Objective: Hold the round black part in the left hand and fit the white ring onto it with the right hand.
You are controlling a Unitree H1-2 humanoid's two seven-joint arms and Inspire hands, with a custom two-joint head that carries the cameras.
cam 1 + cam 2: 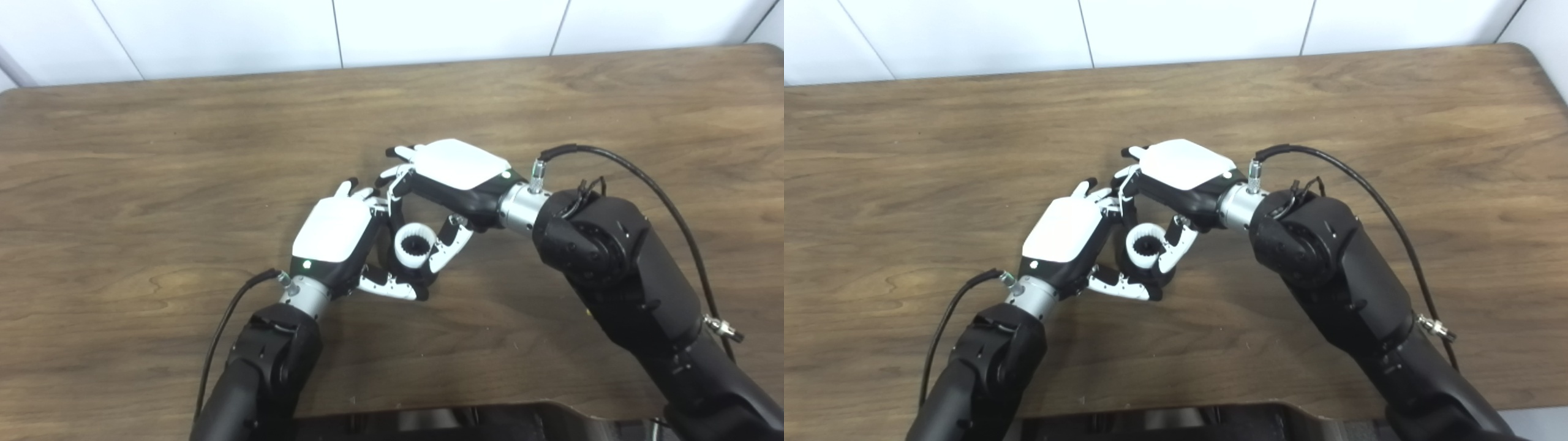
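Both hands meet at the middle of the wooden table (184,153). My left hand (335,236) has its fingers curled round the round black part (418,278), which is mostly hidden under the ring and the fingers. The white ring (414,245), toothed inside with a dark centre, sits on top of the black part. My right hand (454,174) reaches in from the right, its thumb (450,244) and fingers closed against the ring's sides. In the right eye view the white ring (1147,243) shows between the two hands in the same way.
A black cable (649,184) loops above the right forearm, and another (226,318) trails from the left wrist. A white panelled wall (392,30) runs behind the table's far edge. A dark part of the robot's body (465,422) fills the bottom edge.
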